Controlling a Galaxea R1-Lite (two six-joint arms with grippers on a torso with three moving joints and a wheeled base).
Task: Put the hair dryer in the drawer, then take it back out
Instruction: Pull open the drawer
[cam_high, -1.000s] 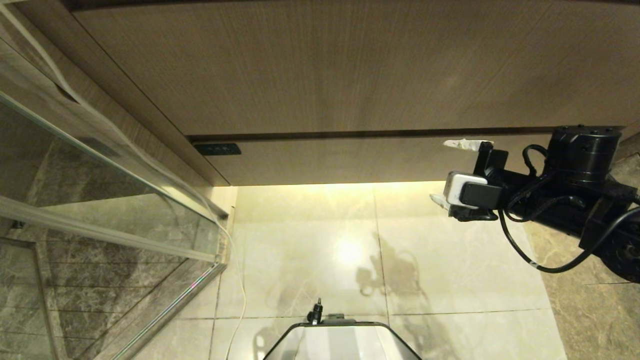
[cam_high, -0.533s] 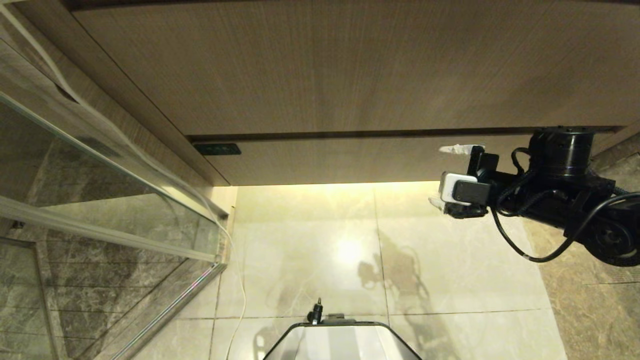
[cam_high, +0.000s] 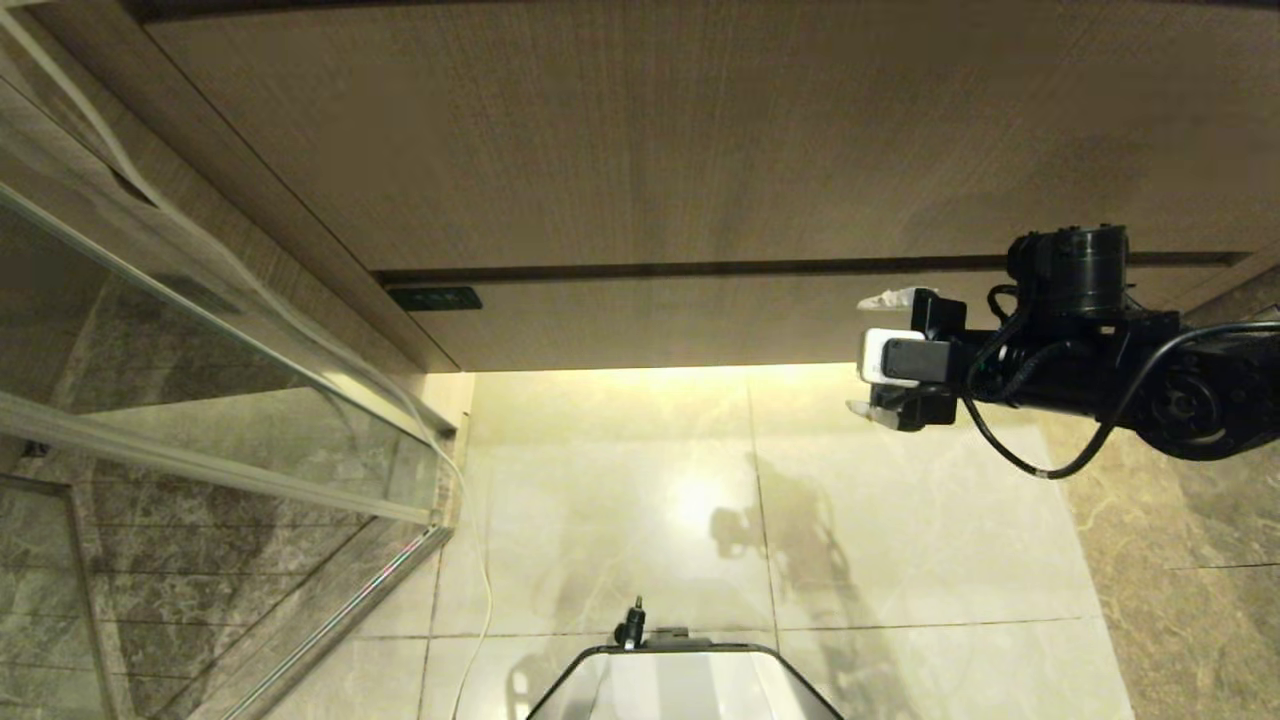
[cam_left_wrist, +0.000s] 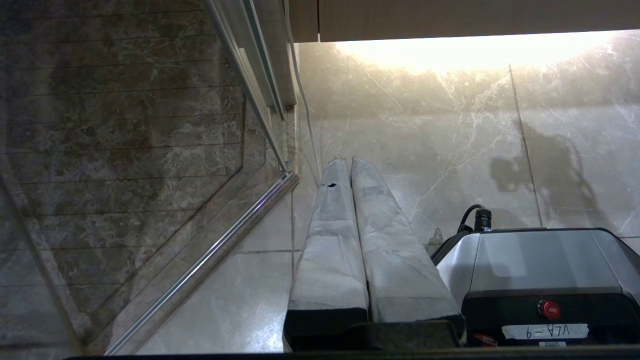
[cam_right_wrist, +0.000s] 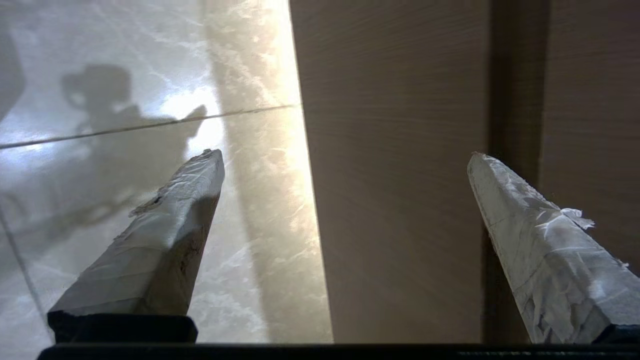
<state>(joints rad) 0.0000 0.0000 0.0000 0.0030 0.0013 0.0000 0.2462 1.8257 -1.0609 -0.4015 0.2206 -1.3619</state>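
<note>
The drawer (cam_high: 700, 320) is a low wood-grain front with a small dark label (cam_high: 435, 297) at its left corner, and it stands closed under a taller panel. The hair dryer is out of view. My right gripper (cam_high: 872, 353) hovers open and empty at the drawer front's right part, its taped fingers spread across the front's height. In the right wrist view the right gripper (cam_right_wrist: 345, 156) straddles the drawer front (cam_right_wrist: 400, 200), one finger over the lit floor, the other over the dark gap above. My left gripper (cam_left_wrist: 348, 160) hangs parked and shut by my base.
A taller wood-grain panel (cam_high: 650, 130) fills the wall above the drawer. A glass shower screen (cam_high: 200, 400) with a metal rail stands to the left, and a thin white cord (cam_high: 485, 580) runs down along it. My base (cam_high: 680, 685) sits on the marble floor (cam_high: 620, 500).
My right arm has come down slightly along the drawer front, with the gripper staying wide open. The drawer and the left arm have not moved.
</note>
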